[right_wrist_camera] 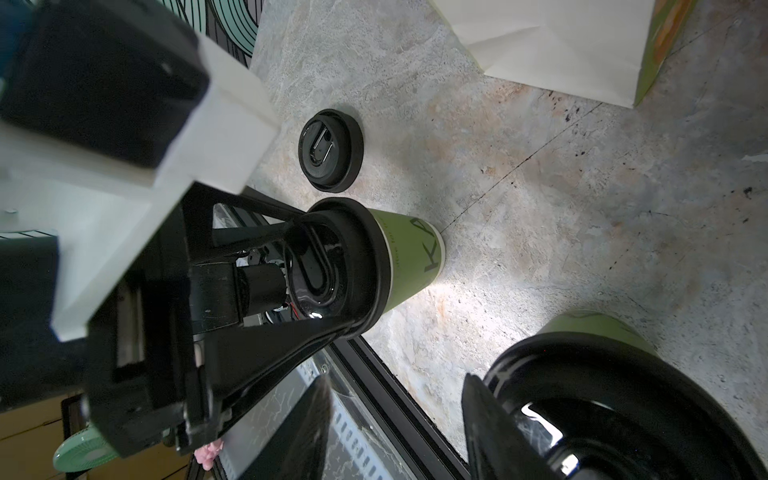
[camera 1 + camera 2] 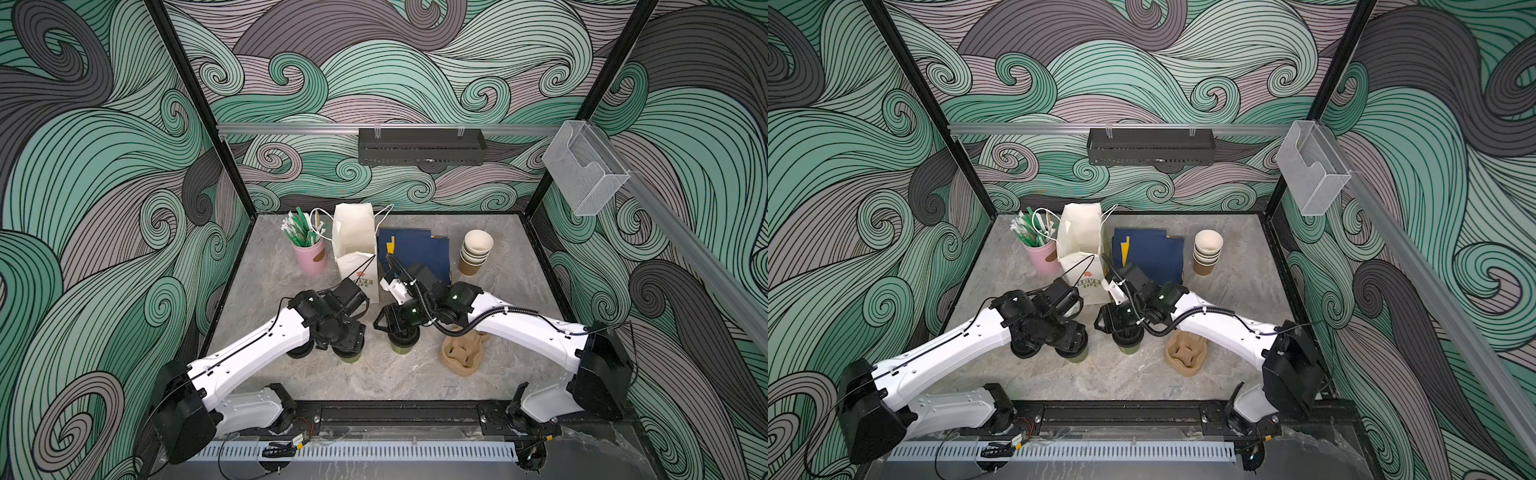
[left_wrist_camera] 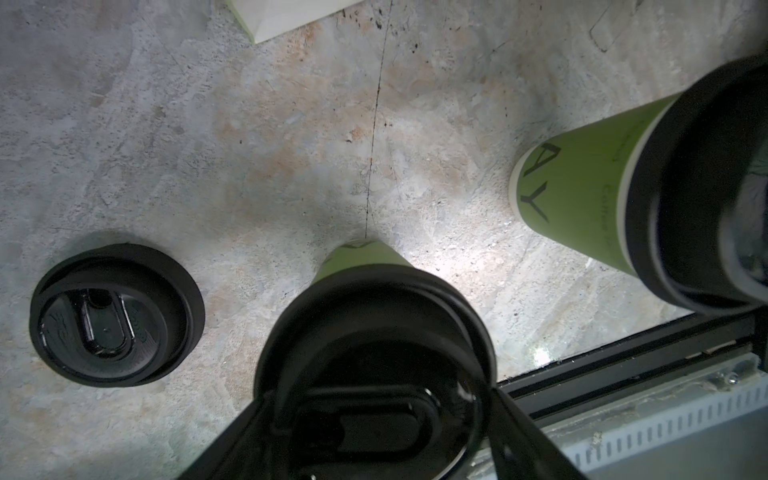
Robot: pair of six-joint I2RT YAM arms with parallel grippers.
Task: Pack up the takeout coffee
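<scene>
One lidded cup (image 3: 357, 257) is pinched by the left gripper (image 3: 380, 392), likely for lifting. The right gripper (image 1: 395, 376) is set spread, empty, beside the other cup (image 1: 590, 328)

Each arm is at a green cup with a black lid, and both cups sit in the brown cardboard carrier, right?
Not in the carrier: the left cup and the right cup stand on the table beside it, as a top view shows. The rest holds.
</scene>
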